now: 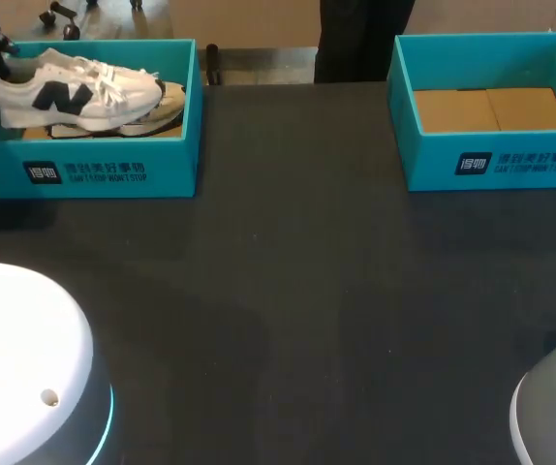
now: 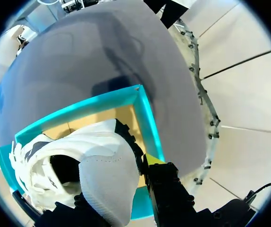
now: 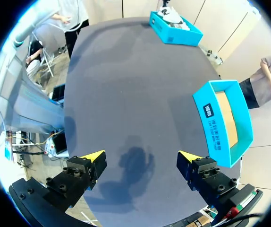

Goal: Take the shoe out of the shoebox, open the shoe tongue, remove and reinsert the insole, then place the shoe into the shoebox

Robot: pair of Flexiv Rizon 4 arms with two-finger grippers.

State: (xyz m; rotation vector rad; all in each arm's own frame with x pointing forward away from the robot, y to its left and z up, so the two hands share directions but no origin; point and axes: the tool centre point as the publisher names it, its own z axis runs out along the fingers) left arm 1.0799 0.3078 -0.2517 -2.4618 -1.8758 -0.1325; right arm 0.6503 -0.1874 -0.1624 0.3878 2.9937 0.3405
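Your left pincer (image 2: pixel 114 182): closed on the heel of the white shoe (image 1: pixel 75 94), a dark finger against each side; only one yellow tip shows, just beside the heel.

Shoe: in the far-left shoebox (image 1: pixel 113 170), heel to the left and raised above the rim, toe to the right. It rests on a second shoe (image 1: pixel 157 114) lying lower in the same box. Dark logo on its near side, white laces loose over the tongue. From your left wrist view the shoe's opening shows dark.

Your right pincer (image 3: pixel 142 158): open, fingers wide apart, nothing between them. It hangs over the bare dark surface (image 1: pixel 297 291) toward the right end.

Far-right shoebox (image 1: pixel 510 165): teal like the other, only its brown cardboard floor (image 1: pixel 491 109) showing inside. The two boxes sit well apart.
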